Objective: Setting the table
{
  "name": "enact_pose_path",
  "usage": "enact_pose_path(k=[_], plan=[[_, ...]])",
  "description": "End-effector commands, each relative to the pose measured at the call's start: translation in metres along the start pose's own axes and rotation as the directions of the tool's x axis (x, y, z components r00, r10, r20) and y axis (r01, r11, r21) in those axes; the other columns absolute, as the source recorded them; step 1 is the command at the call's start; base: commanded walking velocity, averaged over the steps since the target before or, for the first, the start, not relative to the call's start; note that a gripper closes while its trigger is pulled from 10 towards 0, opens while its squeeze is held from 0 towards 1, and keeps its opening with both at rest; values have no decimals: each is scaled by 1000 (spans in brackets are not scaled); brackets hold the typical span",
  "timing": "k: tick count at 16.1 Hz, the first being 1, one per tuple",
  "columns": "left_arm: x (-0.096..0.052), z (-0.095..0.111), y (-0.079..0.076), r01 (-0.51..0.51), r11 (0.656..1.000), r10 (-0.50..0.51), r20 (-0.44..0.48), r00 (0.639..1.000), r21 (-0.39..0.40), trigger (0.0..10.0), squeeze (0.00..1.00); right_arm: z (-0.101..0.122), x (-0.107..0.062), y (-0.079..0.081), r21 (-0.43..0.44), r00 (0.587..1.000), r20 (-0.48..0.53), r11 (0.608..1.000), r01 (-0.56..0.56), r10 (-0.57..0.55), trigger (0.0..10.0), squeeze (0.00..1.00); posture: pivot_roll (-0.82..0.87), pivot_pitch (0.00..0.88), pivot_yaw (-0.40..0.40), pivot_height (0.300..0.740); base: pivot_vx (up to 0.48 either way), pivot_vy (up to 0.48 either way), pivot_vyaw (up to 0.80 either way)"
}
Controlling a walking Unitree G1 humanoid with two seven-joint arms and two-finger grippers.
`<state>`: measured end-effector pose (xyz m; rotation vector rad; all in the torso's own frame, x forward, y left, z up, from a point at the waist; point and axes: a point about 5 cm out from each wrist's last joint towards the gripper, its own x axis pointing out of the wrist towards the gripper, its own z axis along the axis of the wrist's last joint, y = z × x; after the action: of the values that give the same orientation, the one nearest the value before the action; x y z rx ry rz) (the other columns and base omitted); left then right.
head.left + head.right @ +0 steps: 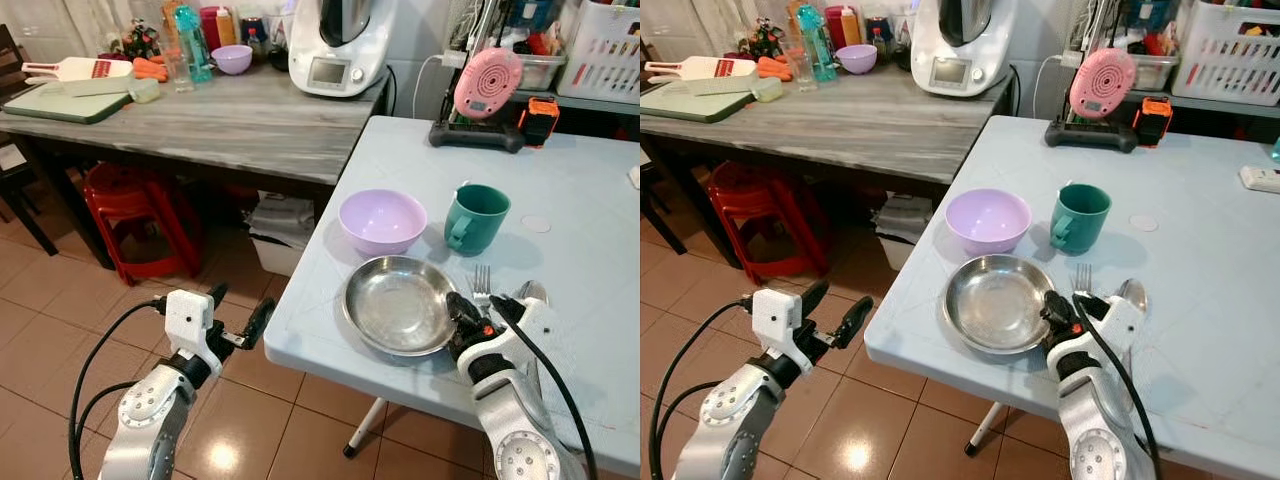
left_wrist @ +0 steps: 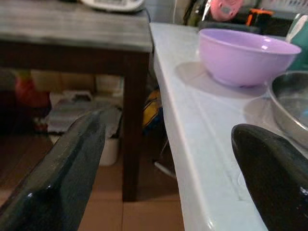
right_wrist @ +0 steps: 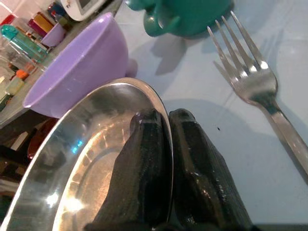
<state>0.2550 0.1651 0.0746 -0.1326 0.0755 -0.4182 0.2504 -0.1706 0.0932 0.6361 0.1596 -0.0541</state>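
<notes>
**Steel plate pinched at its rim**

The round stainless-steel plate (image 1: 398, 303) is held at the near edge of the pale blue counter (image 1: 580, 190), its rim at four o'clock pinched between the pressed-together fingers of the right end effector (image 3: 166, 144), presumably so it can be shifted into place. A lilac plastic bowl (image 1: 382, 220) is set at twelve o'clock, a teal mug (image 1: 476, 217) at one o'clock, a metal fork (image 3: 255, 79) at three o'clock. The left end effector (image 1: 238, 318) is held spread, off the counter's edge, idle.

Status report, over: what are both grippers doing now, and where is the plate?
Right gripper shut on steel plate rim, near table edge. Left gripper open, off the table's corner. Fork beside plate; purple bowl, green mug behind.
</notes>
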Motion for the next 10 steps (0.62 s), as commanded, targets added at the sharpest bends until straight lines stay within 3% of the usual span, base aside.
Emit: enact_pose_path(k=[1,10], plan=[[2,9,0,12,1000,-12,24,1000,0,10000,0,2,-4,11,-21,998,7,998,-55,55,10000,0,-36,0,56,740,0,0,0],[10,14,-8,9,1000,-9,28,1000,-22,10000,0,4,-9,13,-69,997,17,995,-74,75,10000,0,-46,0,56,740,0,283,-72]])
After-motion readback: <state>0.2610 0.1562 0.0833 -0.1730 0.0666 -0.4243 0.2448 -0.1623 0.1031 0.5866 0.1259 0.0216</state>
